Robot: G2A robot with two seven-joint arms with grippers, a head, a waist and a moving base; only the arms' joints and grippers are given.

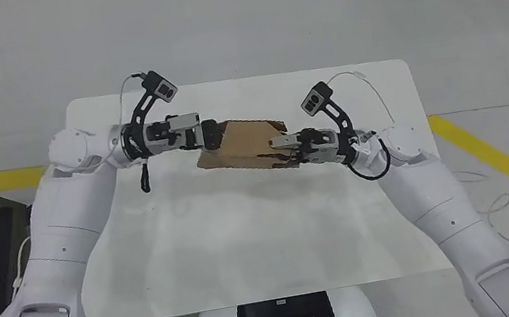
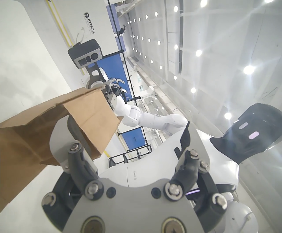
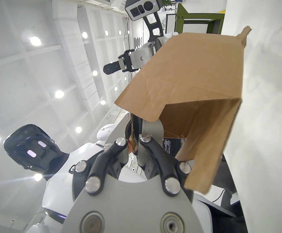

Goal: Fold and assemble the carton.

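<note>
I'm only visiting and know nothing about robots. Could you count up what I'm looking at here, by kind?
carton, brown cardboard: 1
pincers, one on each arm: 2 (left pincer, right pincer)
table, white: 1
Total: 4

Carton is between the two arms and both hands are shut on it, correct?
Not both. The right hand is shut on the carton, but the left hand is open: the left wrist view shows its fingers spread wide, one against a flap. The carton does sit between the arms.
</note>
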